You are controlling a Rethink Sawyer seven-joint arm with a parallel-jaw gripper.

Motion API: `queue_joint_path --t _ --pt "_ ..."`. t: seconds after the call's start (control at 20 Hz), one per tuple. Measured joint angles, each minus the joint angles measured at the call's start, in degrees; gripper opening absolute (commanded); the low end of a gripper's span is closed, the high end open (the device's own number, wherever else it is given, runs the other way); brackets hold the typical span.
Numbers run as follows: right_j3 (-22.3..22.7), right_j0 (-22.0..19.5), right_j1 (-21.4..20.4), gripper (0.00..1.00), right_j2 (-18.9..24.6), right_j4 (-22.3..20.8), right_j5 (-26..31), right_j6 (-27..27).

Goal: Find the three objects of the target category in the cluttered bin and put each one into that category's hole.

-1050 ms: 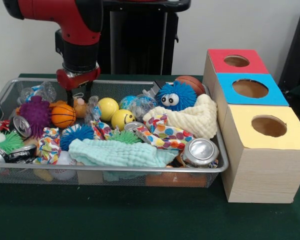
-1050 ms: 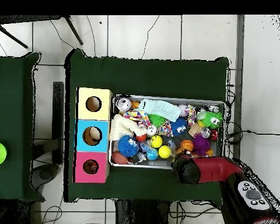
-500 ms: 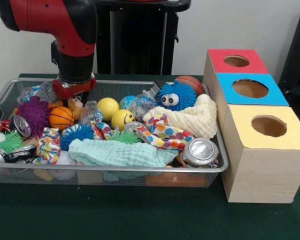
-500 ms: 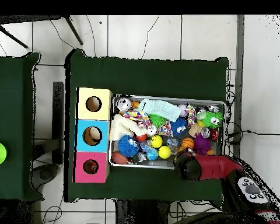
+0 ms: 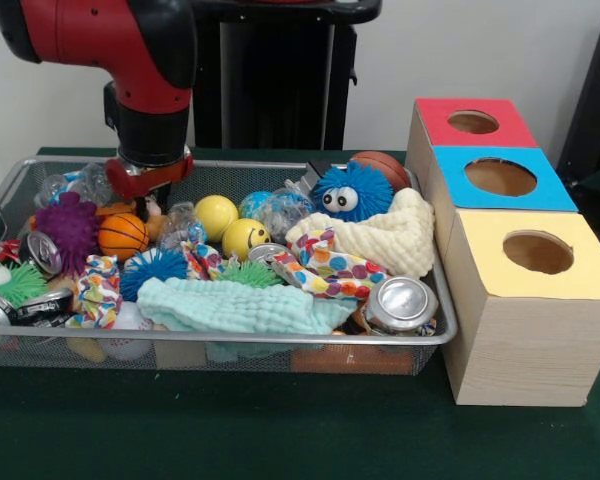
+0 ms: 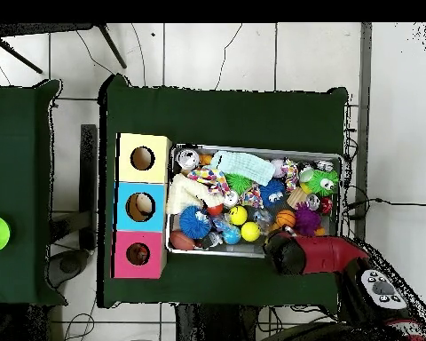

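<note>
My gripper (image 5: 152, 200) is low in the far left part of the wire bin (image 5: 230, 345), between the small orange basketball (image 5: 124, 235) and a clear crinkly toy (image 5: 183, 222). Its tips are hidden among the clutter. Two yellow balls (image 5: 216, 215) (image 5: 243, 238) lie just right of it. In the overhead view the red arm (image 6: 310, 256) covers the gripper at the bin's lower right edge. Three boxes with a hole each stand beside the bin: the red top (image 5: 505, 130), the blue top (image 5: 550, 190) and the yellow top (image 5: 480, 260).
The bin also holds a purple spiky ball (image 5: 70, 228), a blue spiky ball (image 5: 152, 268), a blue fuzzy toy with eyes (image 5: 352, 192), a brown ball (image 5: 382, 165), cans (image 5: 401, 303) (image 5: 40, 252), a mint cloth (image 5: 230, 305), a cream cloth (image 5: 400, 238) and a dotted cloth (image 5: 330, 265).
The arm came down into the bin and shifted slightly left in the front view during the first half second. Since then it has stayed almost still.
</note>
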Motion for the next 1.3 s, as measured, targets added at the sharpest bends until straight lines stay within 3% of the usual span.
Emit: queue_joint_path --t 0.6,1.3 --pt "3.23 -1.91 -2.29 0.00 1.51 -0.08 -0.05 0.00" --pt "10.53 3.30 -11.76 0.00 1.43 0.07 0.85 0.00"
